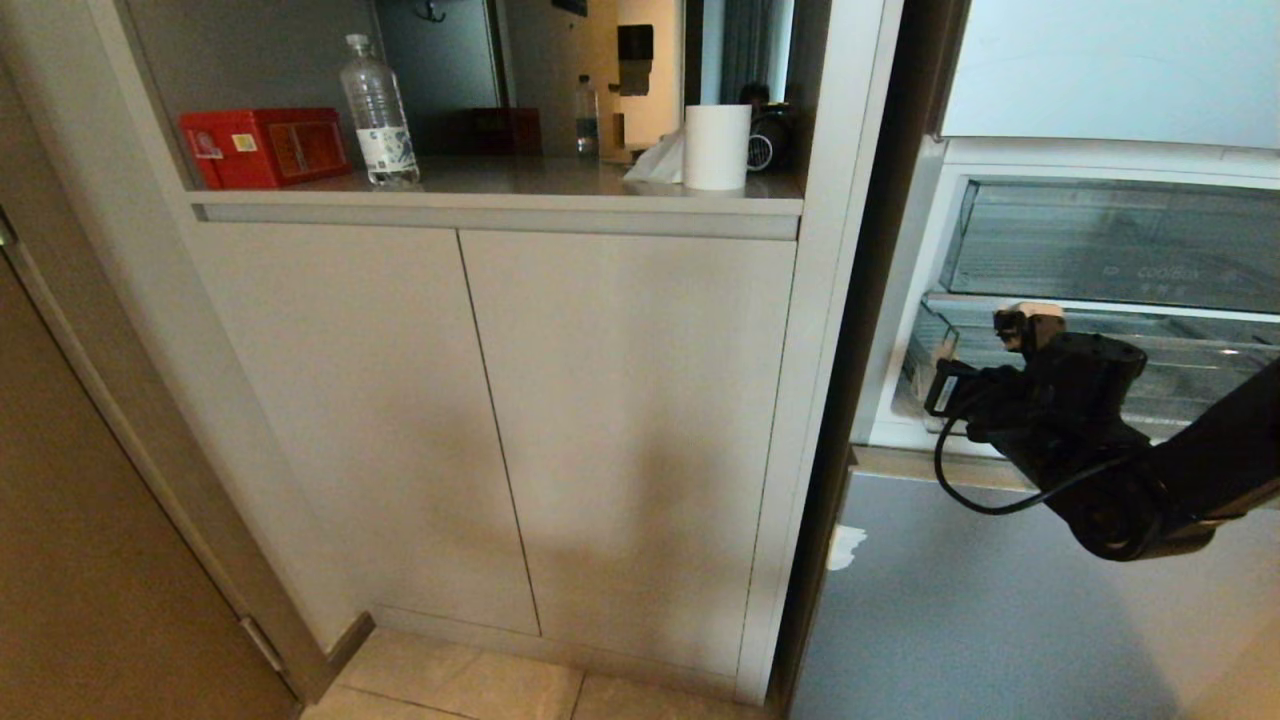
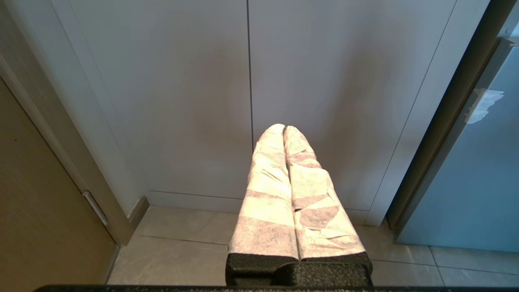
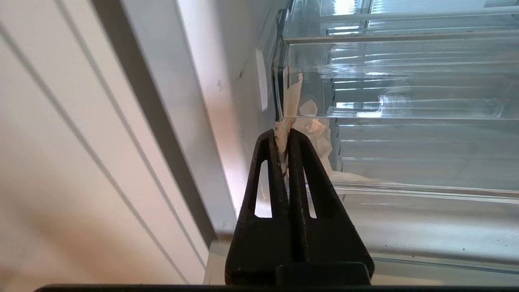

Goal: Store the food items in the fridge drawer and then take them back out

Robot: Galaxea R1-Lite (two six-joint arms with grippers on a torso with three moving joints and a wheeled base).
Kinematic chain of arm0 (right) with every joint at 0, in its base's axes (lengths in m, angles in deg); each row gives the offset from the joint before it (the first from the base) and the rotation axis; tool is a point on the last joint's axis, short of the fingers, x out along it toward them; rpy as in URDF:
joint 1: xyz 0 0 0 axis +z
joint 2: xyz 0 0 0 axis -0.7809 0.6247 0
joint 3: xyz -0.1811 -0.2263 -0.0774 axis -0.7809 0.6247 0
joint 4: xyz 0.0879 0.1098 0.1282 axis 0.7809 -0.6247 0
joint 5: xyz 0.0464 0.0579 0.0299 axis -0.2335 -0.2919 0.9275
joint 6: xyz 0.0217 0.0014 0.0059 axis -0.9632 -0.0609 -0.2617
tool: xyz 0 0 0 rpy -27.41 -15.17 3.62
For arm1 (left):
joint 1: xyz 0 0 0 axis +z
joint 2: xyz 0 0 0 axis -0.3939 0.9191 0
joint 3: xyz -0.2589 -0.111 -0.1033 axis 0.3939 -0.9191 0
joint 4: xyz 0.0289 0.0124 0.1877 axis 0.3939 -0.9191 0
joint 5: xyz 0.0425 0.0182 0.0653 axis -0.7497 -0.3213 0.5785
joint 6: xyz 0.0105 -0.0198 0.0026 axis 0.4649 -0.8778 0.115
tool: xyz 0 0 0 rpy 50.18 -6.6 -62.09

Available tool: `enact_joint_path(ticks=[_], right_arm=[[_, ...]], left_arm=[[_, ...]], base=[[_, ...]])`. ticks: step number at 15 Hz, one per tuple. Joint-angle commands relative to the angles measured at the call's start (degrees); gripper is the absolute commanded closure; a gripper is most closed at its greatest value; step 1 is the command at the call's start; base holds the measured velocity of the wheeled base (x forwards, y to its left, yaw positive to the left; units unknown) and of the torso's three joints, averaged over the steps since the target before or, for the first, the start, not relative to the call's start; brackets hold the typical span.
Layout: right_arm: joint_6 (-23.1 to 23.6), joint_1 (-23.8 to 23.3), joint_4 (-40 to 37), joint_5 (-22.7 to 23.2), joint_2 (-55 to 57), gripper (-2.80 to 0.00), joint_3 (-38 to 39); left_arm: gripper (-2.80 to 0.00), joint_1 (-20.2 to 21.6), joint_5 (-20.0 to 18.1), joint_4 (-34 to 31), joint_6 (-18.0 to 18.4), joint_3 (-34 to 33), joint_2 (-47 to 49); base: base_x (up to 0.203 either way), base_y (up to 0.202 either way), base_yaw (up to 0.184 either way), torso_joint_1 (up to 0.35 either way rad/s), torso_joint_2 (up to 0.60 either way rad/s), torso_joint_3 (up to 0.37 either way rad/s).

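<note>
Drawer point(image 1: 1110, 370) pulled partway, no food seen | my right hand point(image 3: 285, 132) closed, empty, at its left front corner | left hand point(image 2: 284, 129) closed, parked | next: I must fetch food.

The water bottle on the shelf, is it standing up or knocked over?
Standing up. In the head view the water bottle rests on its base on the shelf, cap on top, beside the red box.

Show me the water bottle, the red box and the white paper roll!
water bottle point(image 1: 378, 115): head view, its clear body.
red box point(image 1: 262, 147): head view, its front face.
white paper roll point(image 1: 717, 146): head view, its side.
</note>
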Motion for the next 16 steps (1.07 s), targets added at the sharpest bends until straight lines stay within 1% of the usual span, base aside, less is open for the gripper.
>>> enact_joint_path(ticks=[1,3,4,5,10,13,14,15,16], right_arm=[[0.0,0.4,1.4,-0.1,-3.8,0.0,5.7],[-0.3,1.1,2.5,-0.2,-6.7,0.0,9.6],[-0.7,1.6,3.0,-0.2,-7.8,-1.53,11.0],[-0.8,1.9,3.1,-0.4,-8.8,-2.8,12.1],[-2.4,2.8,3.1,-1.3,-14.8,-2.8,19.4],[-2.5,2.7,2.7,-1.7,-20.8,-2.8,24.4],[-2.4,2.5,1.4,-2.3,-23.3,-2.8,24.7],[-2.4,2.0,-1.9,-2.8,-26.2,-2.8,24.4],[-2.3,1.1,-6.5,-3.0,-29.1,-1.26,23.1]], left_arm=[[0.0,0.1,0.0,0.0,0.0,-0.1,0.0],[0.0,0.0,0.0,0.0,0.0,-0.1,0.0],[0.0,0.1,0.0,0.0,0.0,-0.1,0.0],[0.0,0.1,0.0,0.0,0.0,-0.1,0.0],[0.0,0.0,0.0,0.0,0.0,-0.1,0.0],[0.0,0.0,0.0,0.0,0.0,-0.1,0.0],[0.0,0.1,0.0,0.0,0.0,-0.1,0.0],[0.0,0.0,0.0,0.0,0.0,-0.1,0.0],[0.0,0.1,0.0,0.0,0.0,-0.1,0.0]], base=[[0.0,0.0,0.0,0.0,0.0,0.0],[0.0,0.0,0.0,0.0,0.0,0.0],[0.0,0.0,0.0,0.0,0.0,0.0],[0.0,0.0,0.0,0.0,0.0,0.0],[0.0,0.0,0.0,0.0,0.0,0.0],[0.0,0.0,0.0,0.0,0.0,0.0],[0.0,0.0,0.0,0.0,0.0,0.0],[0.0,0.0,0.0,0.0,0.0,0.0],[0.0,0.0,0.0,0.0,0.0,0.0]])
